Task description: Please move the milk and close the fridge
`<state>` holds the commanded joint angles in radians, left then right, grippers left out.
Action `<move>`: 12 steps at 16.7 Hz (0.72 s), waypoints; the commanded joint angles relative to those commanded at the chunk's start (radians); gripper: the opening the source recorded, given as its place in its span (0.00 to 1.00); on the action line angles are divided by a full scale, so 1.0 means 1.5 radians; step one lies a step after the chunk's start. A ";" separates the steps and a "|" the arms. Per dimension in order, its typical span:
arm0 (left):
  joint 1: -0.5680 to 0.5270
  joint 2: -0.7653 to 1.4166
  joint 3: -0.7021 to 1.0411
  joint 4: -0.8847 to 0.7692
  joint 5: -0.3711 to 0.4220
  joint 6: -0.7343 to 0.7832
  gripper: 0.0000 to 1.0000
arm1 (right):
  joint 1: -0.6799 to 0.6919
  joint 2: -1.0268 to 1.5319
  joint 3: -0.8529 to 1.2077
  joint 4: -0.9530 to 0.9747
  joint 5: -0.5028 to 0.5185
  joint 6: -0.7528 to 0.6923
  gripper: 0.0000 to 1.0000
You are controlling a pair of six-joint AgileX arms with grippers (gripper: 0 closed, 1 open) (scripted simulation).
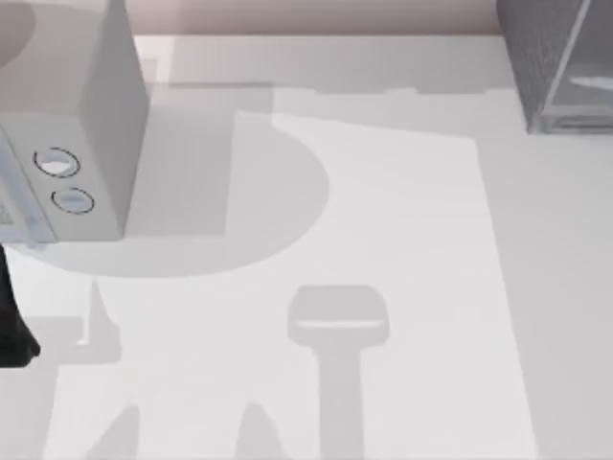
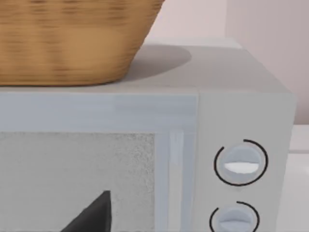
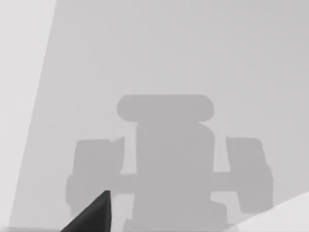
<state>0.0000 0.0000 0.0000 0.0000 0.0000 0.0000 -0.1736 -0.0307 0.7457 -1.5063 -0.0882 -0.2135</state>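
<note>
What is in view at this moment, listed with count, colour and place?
Light grey box-shaped appliance with two round dials: one, light grey, at the top view's left edge of the table; its front also shows in the left wrist view.
Woven basket: one, tan brown, standing on top of that appliance.
Large speckled box-shaped fridge: one, dark grey with a paler door panel, far right corner of the table.
Table: one, white, crossed by grey shadows.
Left arm: one dark part, at the top view's left edge.
</note>
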 joint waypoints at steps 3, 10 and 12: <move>0.000 0.000 0.000 0.000 0.000 0.000 1.00 | -0.124 0.137 0.054 -0.019 -0.065 -0.138 1.00; 0.000 0.000 0.000 0.000 0.000 0.000 1.00 | -0.489 0.542 0.200 -0.043 -0.258 -0.542 1.00; 0.000 0.000 0.000 0.000 0.000 0.000 1.00 | -0.598 0.664 0.239 -0.041 -0.316 -0.661 1.00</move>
<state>0.0000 0.0000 0.0000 0.0000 0.0000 0.0000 -1.0703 0.9654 1.1037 -1.5672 -0.5623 -1.2057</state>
